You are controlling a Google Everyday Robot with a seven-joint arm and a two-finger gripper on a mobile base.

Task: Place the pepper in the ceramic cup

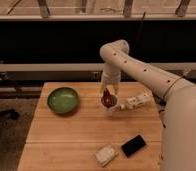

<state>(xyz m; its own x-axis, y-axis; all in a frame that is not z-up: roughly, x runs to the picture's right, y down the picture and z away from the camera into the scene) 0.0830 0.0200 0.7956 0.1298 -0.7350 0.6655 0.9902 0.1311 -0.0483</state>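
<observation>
Tabletop (66, 135): claw (108, 93) above pepper (108, 97) in cup (110, 106).

table (61, 135): light wood with grain lines | bowl (63, 99): green, darker rim | pepper (108, 97): red | ceramic cup (111, 106): white | arm (141, 70): white with small dark dots | pincer (108, 90) above the cup: pale | packet (135, 101): white, printed | flat slab (134, 145): black | block (106, 154): off-white
</observation>
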